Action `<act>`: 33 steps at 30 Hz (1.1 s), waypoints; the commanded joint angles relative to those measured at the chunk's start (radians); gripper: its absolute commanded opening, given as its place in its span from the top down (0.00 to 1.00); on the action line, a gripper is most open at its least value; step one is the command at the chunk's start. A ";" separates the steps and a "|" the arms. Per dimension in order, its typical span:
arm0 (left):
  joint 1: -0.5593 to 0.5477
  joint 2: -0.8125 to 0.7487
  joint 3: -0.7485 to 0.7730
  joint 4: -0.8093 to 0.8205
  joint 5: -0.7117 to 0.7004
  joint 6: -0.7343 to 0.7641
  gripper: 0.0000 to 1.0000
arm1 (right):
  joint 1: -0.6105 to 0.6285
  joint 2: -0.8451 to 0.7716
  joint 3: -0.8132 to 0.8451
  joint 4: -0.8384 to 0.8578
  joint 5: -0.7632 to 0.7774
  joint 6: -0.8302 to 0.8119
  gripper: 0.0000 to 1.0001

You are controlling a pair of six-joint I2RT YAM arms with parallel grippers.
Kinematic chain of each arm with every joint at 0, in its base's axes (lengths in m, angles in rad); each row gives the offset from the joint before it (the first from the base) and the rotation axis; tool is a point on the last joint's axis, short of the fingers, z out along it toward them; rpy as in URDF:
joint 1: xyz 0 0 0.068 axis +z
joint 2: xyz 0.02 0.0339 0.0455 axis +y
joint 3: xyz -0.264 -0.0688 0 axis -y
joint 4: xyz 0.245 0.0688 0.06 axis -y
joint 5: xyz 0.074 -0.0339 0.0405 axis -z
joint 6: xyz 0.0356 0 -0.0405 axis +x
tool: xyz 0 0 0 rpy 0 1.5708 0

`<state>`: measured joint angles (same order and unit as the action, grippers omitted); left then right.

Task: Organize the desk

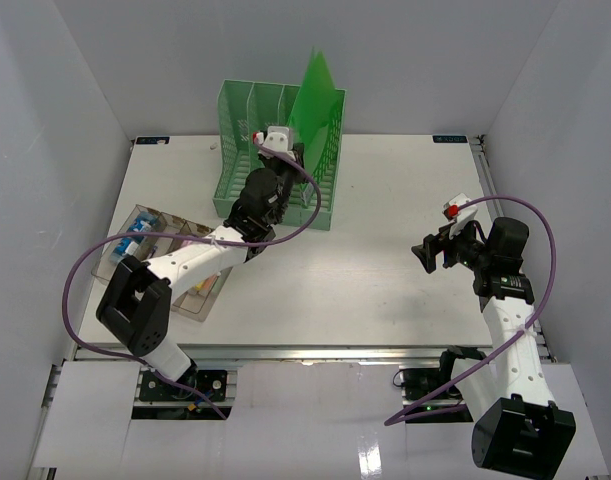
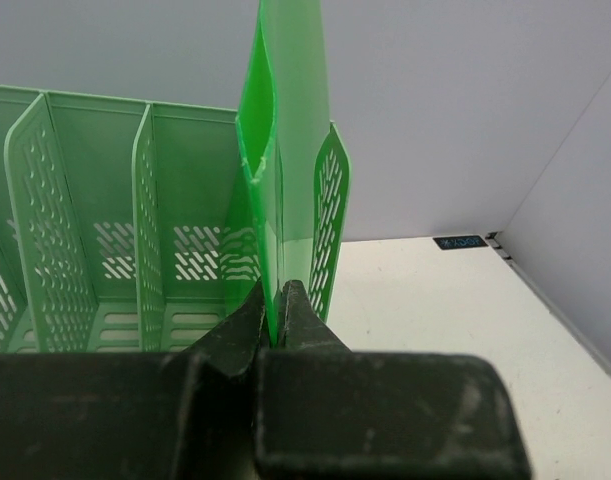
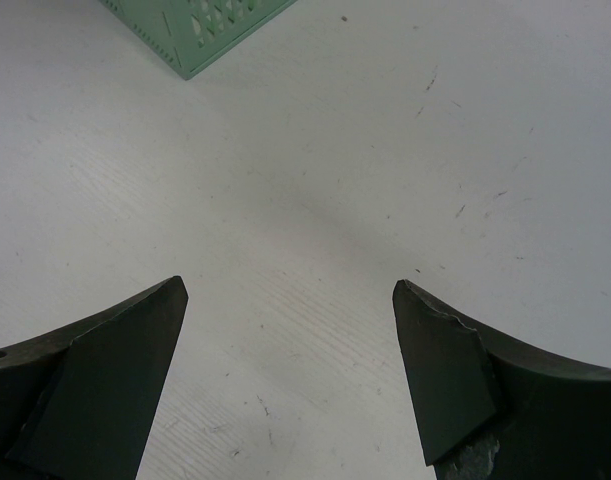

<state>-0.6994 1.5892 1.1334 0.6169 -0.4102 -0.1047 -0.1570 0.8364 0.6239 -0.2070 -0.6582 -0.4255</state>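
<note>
The white desk (image 1: pixel 385 200) carries a mint-green file rack (image 1: pixel 247 120) at the back middle. My left gripper (image 1: pixel 285 160) is shut on a bright green plastic folder (image 1: pixel 315 95) and holds it upright in the rack's rightmost slot. In the left wrist view the folder (image 2: pixel 285 150) rises from between my closed jaws (image 2: pixel 275 315), with the rack's dividers (image 2: pixel 155 200) to its left. My right gripper (image 1: pixel 427 255) is open and empty, hovering over bare desk at the right; its wrist view shows both fingers (image 3: pixel 115 380) wide apart above the white surface (image 3: pixel 315 200).
A clear plastic tray (image 1: pixel 200 300) with small items stands at the desk's front left, under my left arm. A corner of the rack (image 3: pixel 200 30) shows at the top of the right wrist view. Grey walls enclose the desk on three sides.
</note>
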 commanded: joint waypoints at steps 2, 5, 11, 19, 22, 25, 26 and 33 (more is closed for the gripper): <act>-0.009 0.030 0.032 -0.214 0.112 0.075 1.00 | -0.006 -0.008 -0.008 0.031 -0.011 0.002 0.10; -0.009 0.040 0.055 -0.253 0.142 0.093 1.00 | -0.006 -0.008 -0.007 0.031 -0.012 0.004 0.10; -0.009 0.059 0.059 -0.308 0.189 0.089 1.00 | -0.006 -0.010 -0.008 0.031 -0.012 0.003 0.10; -0.009 0.073 0.052 -0.335 0.217 0.079 1.00 | -0.006 -0.009 -0.008 0.031 -0.012 0.004 0.10; -0.007 0.088 0.074 -0.356 0.223 0.080 1.00 | -0.006 -0.008 -0.008 0.031 -0.012 0.004 0.10; -0.002 0.103 0.092 -0.382 0.218 0.079 1.00 | -0.006 -0.008 -0.008 0.031 -0.011 0.003 0.10; 0.001 0.107 0.093 -0.385 0.216 0.075 1.00 | -0.006 -0.008 -0.009 0.031 -0.011 0.002 0.10; 0.032 0.127 0.081 -0.416 0.210 0.022 1.00 | -0.006 -0.009 -0.008 0.032 -0.012 0.004 0.10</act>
<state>-0.6919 1.6418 1.2560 0.4596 -0.2401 -0.0247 -0.1570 0.8364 0.6239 -0.2073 -0.6580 -0.4259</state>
